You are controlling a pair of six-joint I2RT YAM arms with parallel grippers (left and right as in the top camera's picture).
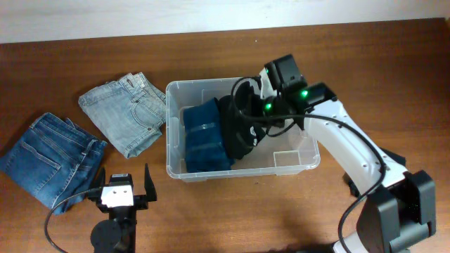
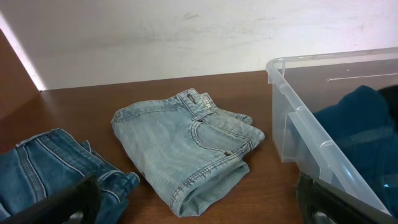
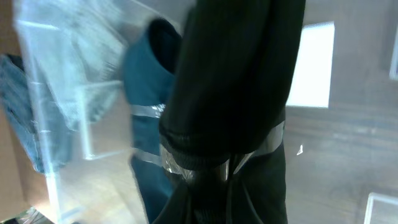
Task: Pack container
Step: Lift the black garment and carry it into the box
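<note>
Now | right gripper (image 1: pixel 253 116) pinches black garment (image 1: pixel 239 135) over container (image 1: pixel 211 83) (light jeans (image 1: pixel 126 112) beside) | left gripper (image 1: pixel 125 173) spread

container (image 1: pixel 172 133): clear, glossy plastic
worktop (image 1: pixel 232 211): smooth brown wood
light jeans (image 1: pixel 125 112): faded denim cloth
black garment (image 1: pixel 238 133): matt cloth

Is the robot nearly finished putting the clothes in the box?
About halfway. Done: a dark blue folded garment lies in the container. In hand: the right hand holds a black garment down inside it. Left: the light jeans and the dark jeans lie on the table, and the left hand is open and empty.
</note>
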